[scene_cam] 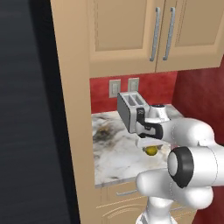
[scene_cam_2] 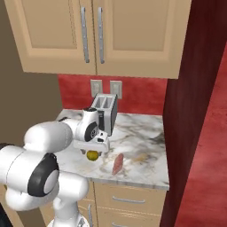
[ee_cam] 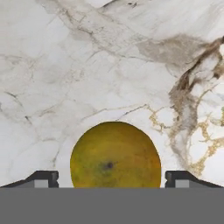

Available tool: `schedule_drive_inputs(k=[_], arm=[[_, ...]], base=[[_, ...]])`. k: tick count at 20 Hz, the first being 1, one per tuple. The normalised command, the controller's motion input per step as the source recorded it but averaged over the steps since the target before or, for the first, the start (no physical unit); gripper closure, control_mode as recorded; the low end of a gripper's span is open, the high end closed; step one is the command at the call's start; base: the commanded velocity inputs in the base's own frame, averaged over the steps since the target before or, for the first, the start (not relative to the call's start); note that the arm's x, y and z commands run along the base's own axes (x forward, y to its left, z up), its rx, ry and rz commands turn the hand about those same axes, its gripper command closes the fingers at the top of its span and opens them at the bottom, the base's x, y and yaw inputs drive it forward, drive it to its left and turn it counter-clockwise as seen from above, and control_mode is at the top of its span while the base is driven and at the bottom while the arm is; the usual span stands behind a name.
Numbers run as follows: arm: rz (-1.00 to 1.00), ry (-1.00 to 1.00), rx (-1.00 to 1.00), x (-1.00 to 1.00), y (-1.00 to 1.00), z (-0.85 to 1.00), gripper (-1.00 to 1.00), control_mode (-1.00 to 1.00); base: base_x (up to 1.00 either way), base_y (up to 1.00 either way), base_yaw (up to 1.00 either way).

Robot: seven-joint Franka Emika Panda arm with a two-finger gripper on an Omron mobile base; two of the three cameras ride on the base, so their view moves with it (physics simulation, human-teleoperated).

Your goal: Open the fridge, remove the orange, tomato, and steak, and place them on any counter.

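Note:
The orange [ee_cam: 114,155] rests on the marbled counter [scene_cam: 113,153], right under my gripper [ee_cam: 112,179]. The gripper is open, with a fingertip [ee_cam: 43,178] on each side of the fruit and a small gap between each tip and the fruit. From the base, the orange [scene_cam: 151,151] [scene_cam_2: 92,155] peeks out below the hand [scene_cam_2: 91,144]. The steak [scene_cam_2: 118,164] lies flat on the counter [scene_cam_2: 142,137], just right of the orange. The dark fridge [scene_cam: 26,109] stands at the far left, behind a beige side panel. The tomato is out of view.
A steel toaster [scene_cam: 130,111] [scene_cam_2: 106,113] stands at the back of the counter, close behind the hand. Beige wall cabinets [scene_cam_2: 97,35] hang above, and a dark red wall [scene_cam_2: 190,111] closes the counter's right end. Drawers [scene_cam_2: 128,199] sit below the worktop.

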Motion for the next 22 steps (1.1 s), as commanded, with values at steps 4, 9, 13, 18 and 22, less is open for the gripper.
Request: schedule_drive_inputs(k=[4, 9, 13, 18, 22], arm=[[0.00, -0.15, 0.00, -0.41, 0.00, 0.53, -1.00, -1.00], [0.00, -0.31, -0.02, -1.00, 0.00, 1.00, -1.00, -1.00], [0.00, -0.21, 0.00, -1.00, 0.05, 1.00, -1.00, -1.00], [0.00, -0.14, 0.00, -0.96, 0.25, 1.00, -1.00, -1.00], [0.00, -0.09, 0.00, -0.49, 0.34, 1.00, -1.00, -1.00]], base=[[0.00, 0.00, 0.00], [0.00, 0.00, 0.00], [0.00, 0.00, 0.00], [0.00, 0.00, 0.00], [0.00, 0.00, 0.00]])
